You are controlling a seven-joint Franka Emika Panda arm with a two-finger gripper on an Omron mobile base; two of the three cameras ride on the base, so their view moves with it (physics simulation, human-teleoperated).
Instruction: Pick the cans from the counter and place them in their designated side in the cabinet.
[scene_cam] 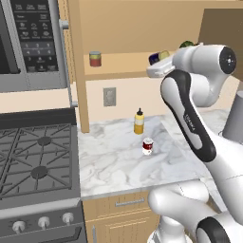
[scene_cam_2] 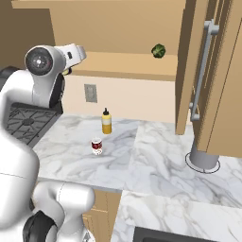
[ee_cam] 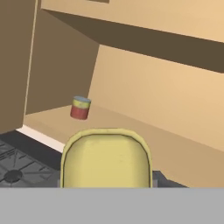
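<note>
The gripper (scene_cam: 159, 61) is up at the cabinet's (scene_cam: 123, 28) shelf, closed on the blue tin (scene_cam: 155, 58), whose dark blue end and yellow edge peek out past the hand in the left base view; in the hand view the tin's yellow face (ee_cam: 106, 157) sits right between the finger tips. I judge the tin is at shelf height, at or just over the front edge, so the coming move turns on where it goes along the shelf. From the hand, the shelf runs away leftward toward the red can with the yellow band (ee_cam: 80, 107), which stands well apart near the far wall. A green thing (scene_cam_2: 158, 50) sits at the shelf's other end. The second can, red and white (scene_cam: 147, 146), stands upright on the counter (scene_cam: 109, 166) below, just in front of the yellow bottle (scene_cam: 138, 121).
</note>
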